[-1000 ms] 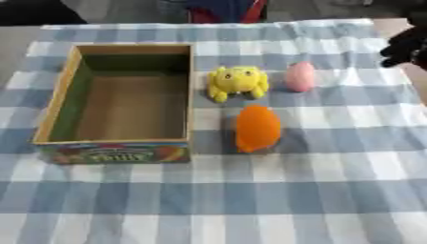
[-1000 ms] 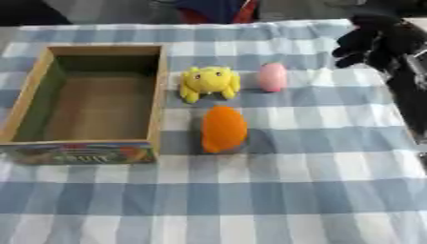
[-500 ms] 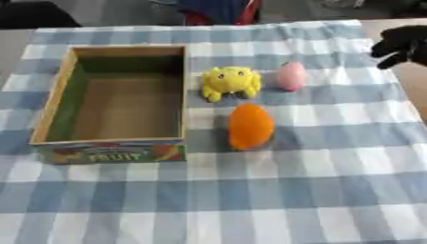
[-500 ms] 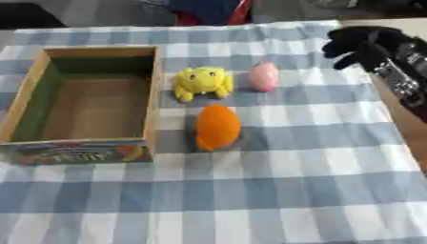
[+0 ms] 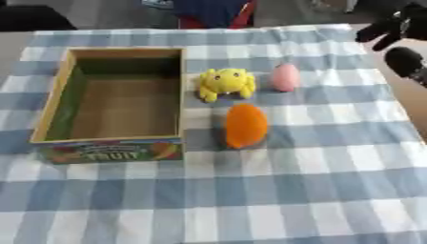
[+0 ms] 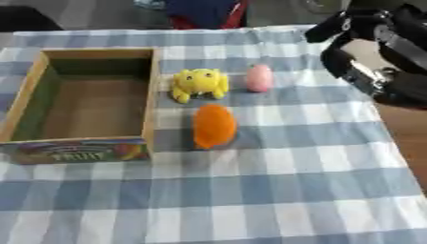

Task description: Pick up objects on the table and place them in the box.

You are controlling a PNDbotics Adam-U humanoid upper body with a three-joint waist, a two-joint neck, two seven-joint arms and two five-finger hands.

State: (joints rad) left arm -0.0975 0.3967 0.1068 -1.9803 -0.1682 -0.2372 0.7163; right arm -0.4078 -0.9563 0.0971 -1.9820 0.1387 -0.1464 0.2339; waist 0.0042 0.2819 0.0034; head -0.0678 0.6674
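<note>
Box [image 5: 116, 102] sits empty at left; yellow toy [image 5: 225, 83], orange toy [image 5: 245, 125] and pink egg [image 5: 284, 77] lie beside it. Right hand [image 6: 354, 35] hovers empty, fingers relaxed; a careless reach could roll the egg away.

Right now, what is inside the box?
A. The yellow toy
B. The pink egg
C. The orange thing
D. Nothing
D: the box shows only its bare floor, while the yellow toy, the pink egg and the orange thing all lie on the cloth to its right.
</note>
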